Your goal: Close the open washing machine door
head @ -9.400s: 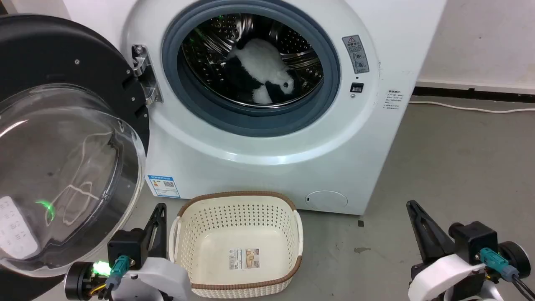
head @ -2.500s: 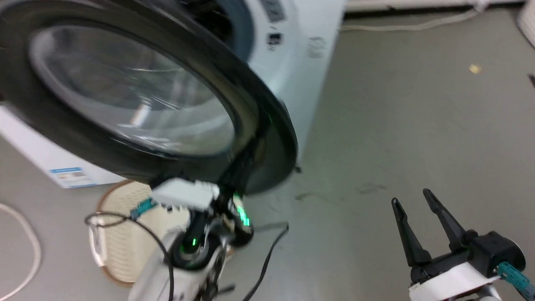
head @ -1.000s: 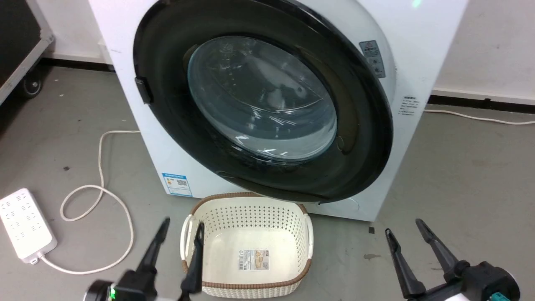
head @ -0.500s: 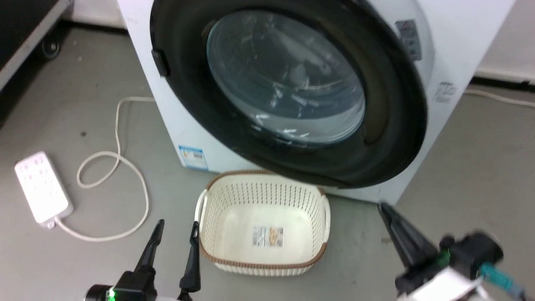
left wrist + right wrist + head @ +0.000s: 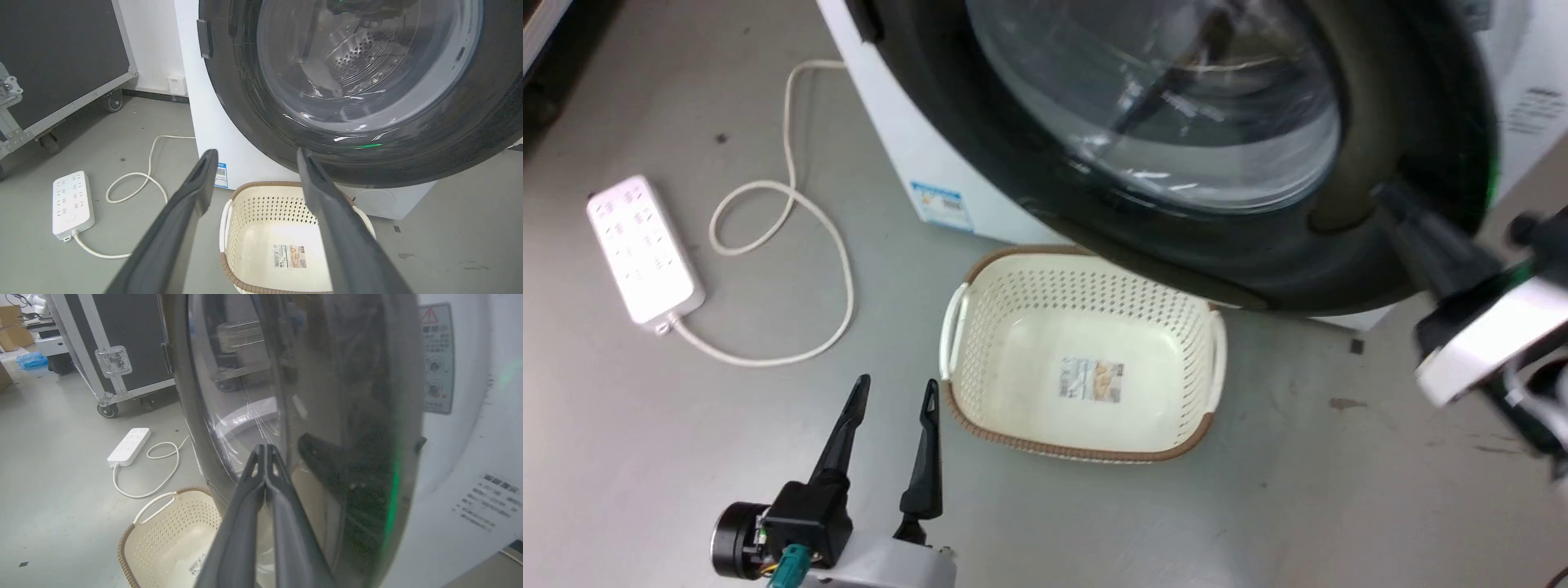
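Right gripper (image 5: pixel 265 449) moved to the washing machine door (image 5: pixel 310 396) — wrist view shows it pressed together.

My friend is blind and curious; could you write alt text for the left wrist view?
A large round washing machine door, glossy black rim around clear glass, spans the white washing machine. Below, a cream perforated basket shows between the spread dark fingers of the left end effector.
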Robot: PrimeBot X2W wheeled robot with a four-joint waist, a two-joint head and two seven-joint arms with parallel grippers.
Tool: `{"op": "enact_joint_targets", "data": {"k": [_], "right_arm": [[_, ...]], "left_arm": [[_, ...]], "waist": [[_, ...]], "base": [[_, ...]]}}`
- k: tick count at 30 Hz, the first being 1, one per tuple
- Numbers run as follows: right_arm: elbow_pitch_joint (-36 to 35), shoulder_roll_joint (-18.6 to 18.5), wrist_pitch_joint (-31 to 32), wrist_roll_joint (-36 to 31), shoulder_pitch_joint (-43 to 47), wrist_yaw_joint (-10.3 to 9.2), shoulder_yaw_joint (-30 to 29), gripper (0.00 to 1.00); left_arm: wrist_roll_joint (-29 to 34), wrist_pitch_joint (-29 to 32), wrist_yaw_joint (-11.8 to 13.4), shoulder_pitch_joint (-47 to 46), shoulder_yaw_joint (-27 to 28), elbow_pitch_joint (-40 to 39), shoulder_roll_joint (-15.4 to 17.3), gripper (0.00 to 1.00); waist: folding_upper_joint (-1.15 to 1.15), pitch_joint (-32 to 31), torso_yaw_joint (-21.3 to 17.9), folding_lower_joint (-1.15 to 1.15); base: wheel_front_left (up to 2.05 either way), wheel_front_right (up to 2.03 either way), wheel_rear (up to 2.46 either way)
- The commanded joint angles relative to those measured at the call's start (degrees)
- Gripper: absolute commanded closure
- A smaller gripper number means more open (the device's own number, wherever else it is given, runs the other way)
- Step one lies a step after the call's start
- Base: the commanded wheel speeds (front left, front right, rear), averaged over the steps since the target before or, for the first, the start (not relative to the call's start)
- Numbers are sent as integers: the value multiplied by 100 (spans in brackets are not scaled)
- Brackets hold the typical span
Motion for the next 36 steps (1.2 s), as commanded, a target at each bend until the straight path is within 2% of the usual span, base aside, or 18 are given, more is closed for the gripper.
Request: {"op": "enact_joint_targets", "data": {"k": [1, 10, 13, 21, 22, 23, 29, 33, 36], "right_arm": [[89, -56, 25, 96, -139, 5, -16, 100], [1256, -330, 116, 582, -1093, 5, -399, 100], [1886, -224, 52, 552, -1542, 5, -581, 100], [2285, -5, -290, 575, -1571, 5, -362, 100], [2281, 15, -357, 574, -1518, 5, -277, 68], [2263, 45, -440, 586, -1448, 5, -205, 0], [2030, 254, -795, 543, -676, 5, -83, 0], [1620, 513, -869, 256, 155, 5, -457, 0], [1012, 798, -877, -273, 883, 5, -1060, 0]], "left_arm": [[-34, -26, 33, -79, -35, -14, 1, 0], [-148, -26, 218, -304, -154, 9, -2, 0], [-145, -26, 324, -372, -227, -22, -2, 0], [-90, -26, 334, -390, -194, 33, -2, 0], [-79, -26, 312, -380, -167, 46, -2, 0], [-70, -26, 289, -364, -137, 64, -2, 0], [-86, -26, 152, -179, 62, 178, -2, 0], [-135, -26, 42, -22, 169, 272, -3, 0], [-168, -26, -22, 84, 202, 325, -3, 0]], "waist": [[-1, 134, 131, -2], [-1, 393, 266, -2], [-1, 450, 231, -2], [-1, 185, 32, -2], [-1, 115, -3, -2], [-1, 24, -43, -2], [-1, -634, -336, -2], [-1, -1042, -575, -2], [-1, -1255, -729, -2]], "base": [[0, 0, 0], [0, 0, 0], [0, 0, 0], [0, 0, 0], [0, 0, 0], [0, 0, 0], [0, 0, 0], [0, 0, 0], [0, 0, 0]]}}
